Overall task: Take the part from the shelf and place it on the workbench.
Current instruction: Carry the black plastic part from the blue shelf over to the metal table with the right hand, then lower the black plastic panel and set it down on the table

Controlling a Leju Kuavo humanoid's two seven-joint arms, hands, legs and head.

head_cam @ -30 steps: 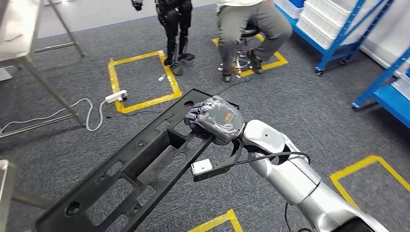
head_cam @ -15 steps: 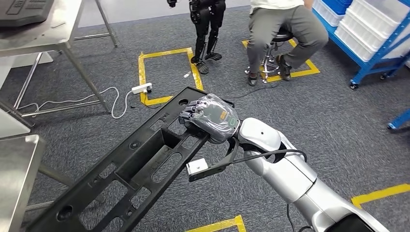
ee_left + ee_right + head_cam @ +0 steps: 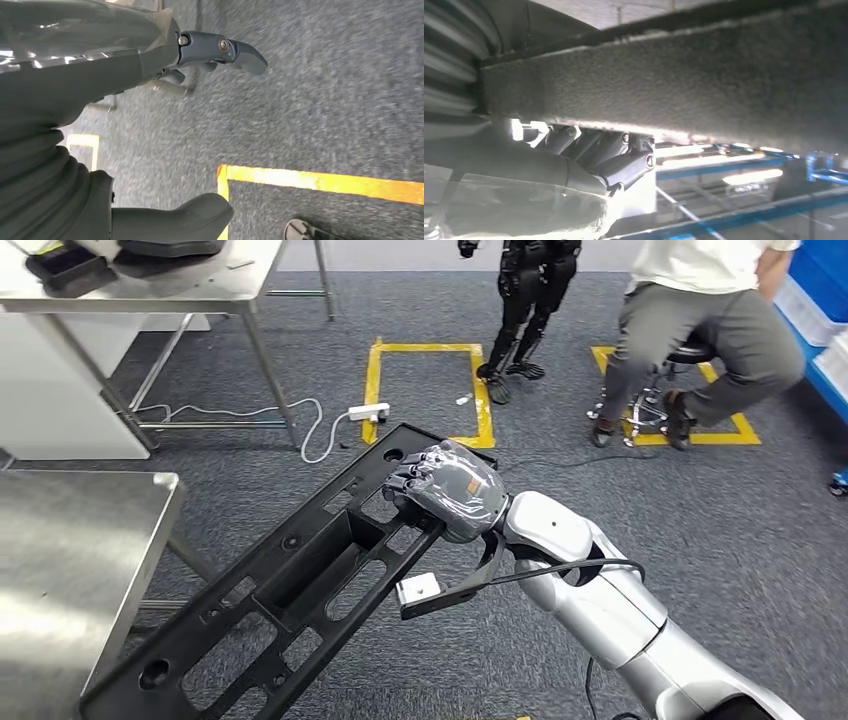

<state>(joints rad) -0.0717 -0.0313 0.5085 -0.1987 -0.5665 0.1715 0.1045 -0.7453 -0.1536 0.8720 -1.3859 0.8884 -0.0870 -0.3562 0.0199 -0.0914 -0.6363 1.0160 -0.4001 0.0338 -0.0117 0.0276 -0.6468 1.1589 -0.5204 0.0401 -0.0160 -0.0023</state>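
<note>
Visibly long black slotted part (image 3: 290, 590) in right hand (image 3: 452, 488)

Robotics lab, steel workbench (image 3: 90, 540), floor tape (image 3: 377, 390)

On the grey carpet (image 3: 700, 540) we see two squares marked in yellow tape (image 3: 428, 390). Beside the nearer square lies a white power strip (image 3: 369, 413), its pale cable (image 3: 250, 412) trailing under a steel table (image 3: 160, 285) that carries dark trays (image 3: 70, 270). We find a person (image 3: 700, 320) in grey trousers seated on a stool (image 3: 660, 390) over the second taped square. Next to them stands a small black humanoid figure (image 3: 525, 300) on the carpet. At the far right edge we glimpse blue shelving (image 3: 825, 300) with pale bins.
</note>
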